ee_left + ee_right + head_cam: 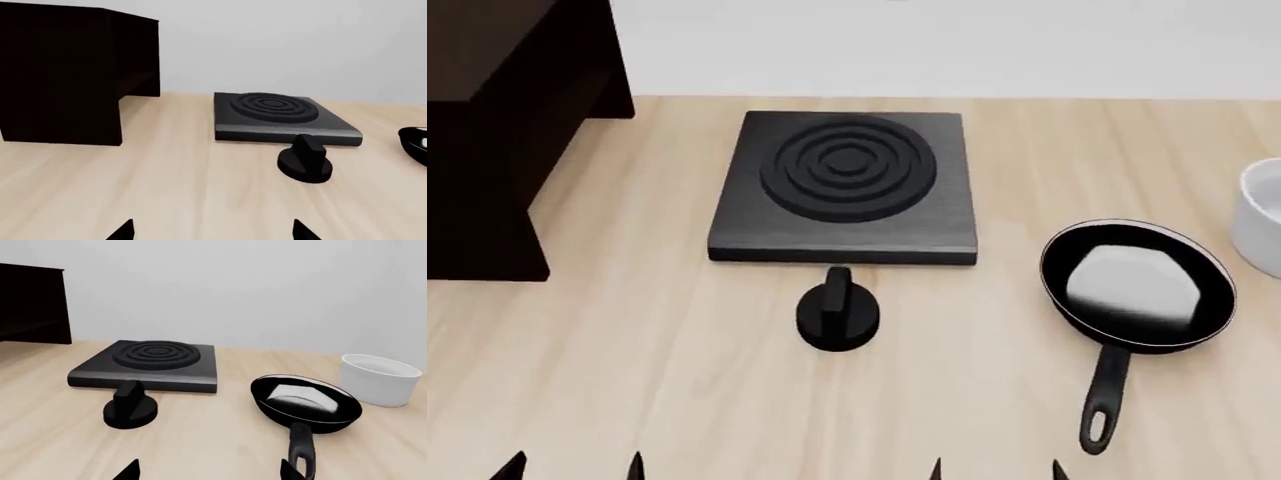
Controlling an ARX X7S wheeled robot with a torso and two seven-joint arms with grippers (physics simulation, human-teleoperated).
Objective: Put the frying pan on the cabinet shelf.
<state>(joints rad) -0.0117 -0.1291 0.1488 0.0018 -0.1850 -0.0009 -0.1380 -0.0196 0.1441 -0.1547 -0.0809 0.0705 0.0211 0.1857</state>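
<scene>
The frying pan [1137,285] is glossy black with a pale patch inside and lies on the light tabletop at the right, its handle pointing toward me. It also shows in the right wrist view [305,403], and its edge shows in the left wrist view [415,145]. The dark cabinet [501,130] stands at the far left, also in the left wrist view [67,75]; its shelf opening shows there [140,80]. My left gripper [571,468] is open and empty at the near left. My right gripper [994,470] is open and empty, just near the pan handle's loop end [1094,432].
A square black stove plate [845,185] with concentric rings sits mid-table. A black knob [838,312] stands in front of it. A white cylindrical pot [1261,215] stands at the right edge. The tabletop [667,380] is light wood.
</scene>
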